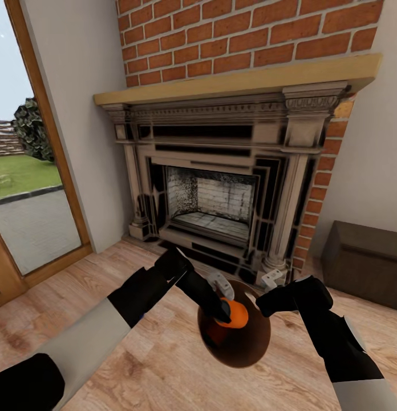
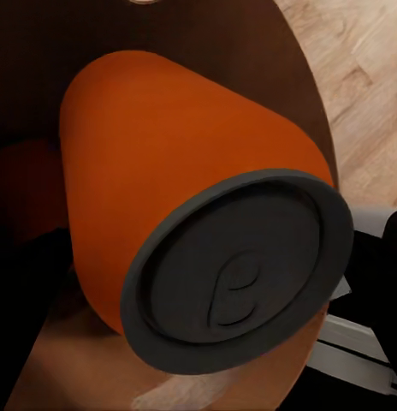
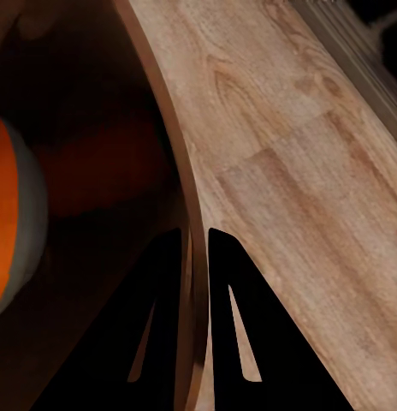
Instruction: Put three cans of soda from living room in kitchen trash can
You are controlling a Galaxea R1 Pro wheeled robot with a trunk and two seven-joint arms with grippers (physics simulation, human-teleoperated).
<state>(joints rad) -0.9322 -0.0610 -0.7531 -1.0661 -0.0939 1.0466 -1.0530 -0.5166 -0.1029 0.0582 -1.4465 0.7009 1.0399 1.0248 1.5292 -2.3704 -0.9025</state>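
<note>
Left tool (image 1: 224, 313) grips an orange soda can (image 1: 237, 314) over the bin (image 1: 252, 348), which stands by the fireplace (image 1: 215, 205) at 12 o'clock. Right tool (image 3: 197, 257) pinches the bin's rim. Releasing off-centre could bounce the can out.

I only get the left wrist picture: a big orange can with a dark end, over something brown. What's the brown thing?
Observer: It's the inside of a round trash can. In the head view, the left gripper holds the orange can at the bin's opening.
Operator: Is anything holding the bin?
Observer: Yes. The right gripper pinches its rim, with one finger inside and one outside.
Operator: What's around the robot?
Observer: A brick-backed fireplace stands straight ahead.
</note>
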